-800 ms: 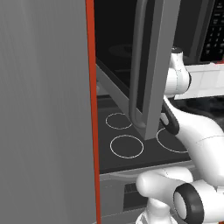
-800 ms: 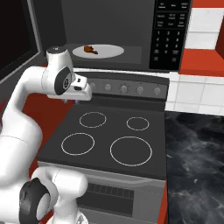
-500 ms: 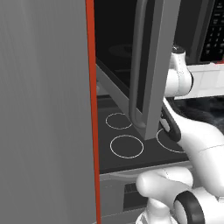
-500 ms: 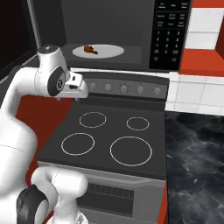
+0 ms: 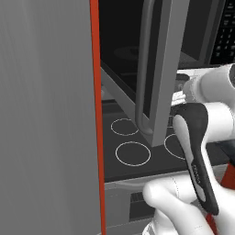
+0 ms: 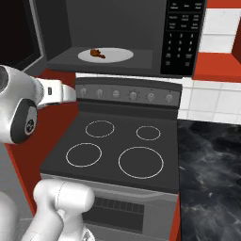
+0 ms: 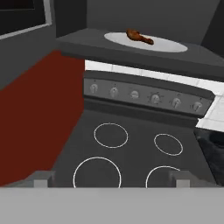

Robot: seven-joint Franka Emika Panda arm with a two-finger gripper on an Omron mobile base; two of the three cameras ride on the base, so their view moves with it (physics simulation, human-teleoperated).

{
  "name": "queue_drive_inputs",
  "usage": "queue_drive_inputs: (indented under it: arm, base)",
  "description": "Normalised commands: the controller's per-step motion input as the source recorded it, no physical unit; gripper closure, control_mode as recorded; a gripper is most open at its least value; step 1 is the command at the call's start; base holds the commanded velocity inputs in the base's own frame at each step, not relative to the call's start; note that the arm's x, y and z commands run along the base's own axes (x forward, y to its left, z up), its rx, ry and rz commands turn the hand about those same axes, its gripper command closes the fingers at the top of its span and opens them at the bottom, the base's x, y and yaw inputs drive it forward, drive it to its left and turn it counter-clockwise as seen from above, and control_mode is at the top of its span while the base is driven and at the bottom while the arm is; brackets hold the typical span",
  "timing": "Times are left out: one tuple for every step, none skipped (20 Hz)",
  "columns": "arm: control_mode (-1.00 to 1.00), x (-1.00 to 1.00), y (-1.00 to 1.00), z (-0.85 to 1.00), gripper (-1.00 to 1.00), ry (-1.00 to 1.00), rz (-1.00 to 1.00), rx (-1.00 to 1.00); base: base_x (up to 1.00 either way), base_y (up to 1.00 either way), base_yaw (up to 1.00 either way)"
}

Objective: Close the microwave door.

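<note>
microwave door (image 5: 167, 69): swung wide open, standing out left of the microwave (image 6: 122, 35) cavity, above the stovetop (image 6: 115, 148) | plate (image 6: 106, 55) with food inside the microwave | gripper (image 7: 111, 178): over the stovetop's front, fingers spread apart, holding nothing

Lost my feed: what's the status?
Gripper open, over the stovetop. Microwave door wide open. Plate of food inside, nothing blocking.
</note>
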Motion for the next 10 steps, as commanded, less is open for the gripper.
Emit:
queue_drive_inputs:
  arm:
    - [-1.00,-1.00,0.00,0.76,-1.00,-0.62,0.02,0.00]
    - [-1.00,-1.00,0.00,0.82,-1.00,-0.58,0.02,0.00]
    - [-1.00,-1.00,0.00,0.83,-1.00,-0.52,0.01,0.00]
    - [-1.00,-1.00,0.00,0.79,-1.00,-0.45,0.01,0.00]
    - [-1.00,-1.00,0.00,0.74,-1.00,-0.41,0.00,0.00]
    - [-1.00,-1.00,0.00,0.77,-1.00,-0.39,0.00,0.00]
    - [-1.00,-1.00,0.00,0.79,-1.00,-0.37,0.00,0.00]
    - [-1.00,-1.00,0.04,0.79,-1.00,-0.31,0.01,0.00]
    - [-1.00,-1.00,0.20,0.81,-1.00,-0.27,0.03,0.00]
    - [-1.00,-1.00,0.07,0.71,-1.00,-0.26,0.06,0.00]
  base:
    - [0.00,0.00,0.00]
    - [0.00,0.00,0.00]
    - [0.00,0.00,0.00]
    - [0.00,0.00,0.00]
    - [0.00,0.00,0.00]
    - [0.00,0.00,0.00]
    - [0.00,0.00,0.00]
    - [0.00,0.00,0.00]
    - [0.00,0.00,0.00]
    - [0.00,0.00,0.00]
